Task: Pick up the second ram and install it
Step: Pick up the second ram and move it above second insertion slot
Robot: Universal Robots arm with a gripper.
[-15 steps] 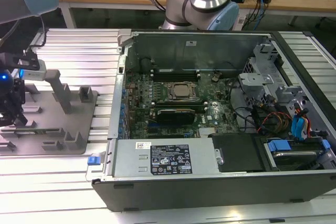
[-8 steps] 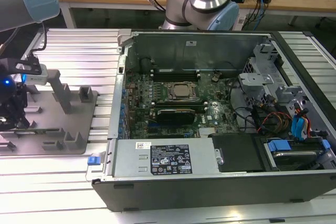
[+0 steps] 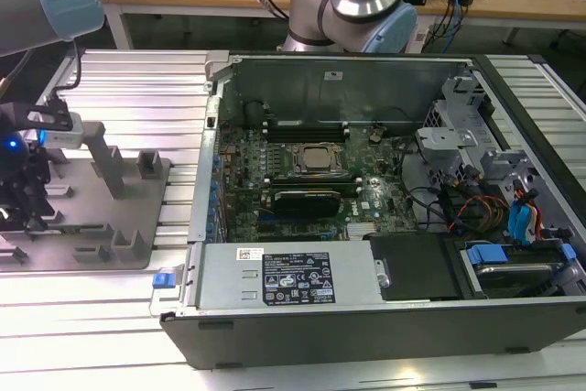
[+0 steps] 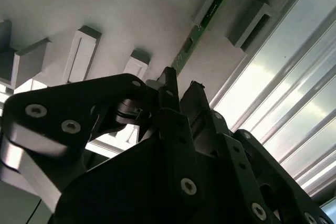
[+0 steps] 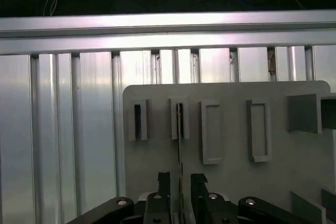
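The second ram (image 5: 180, 129) stands on its edge in a slotted grey block (image 5: 179, 118) of the fixture plate, and its green circuit-board edge (image 4: 198, 27) shows in the second wrist view. My gripper (image 5: 180, 181) hangs low over the plate with the stick running into the gap between its two fingers. The fingers (image 5: 164, 179) stand a little off the stick on either side, so the gripper is open around it. In the exterior view the gripper (image 3: 32, 217) is at the far left, over the grey fixture plate (image 3: 101, 217).
An open computer case (image 3: 366, 309) fills the middle of the exterior view, with the motherboard and its CPU socket (image 3: 316, 160) inside. Upright grey blocks (image 3: 105, 167) stand on the fixture plate. Ribbed aluminium table (image 5: 68, 129) surrounds the plate, and the arm's base (image 3: 352, 6) rises behind the case.
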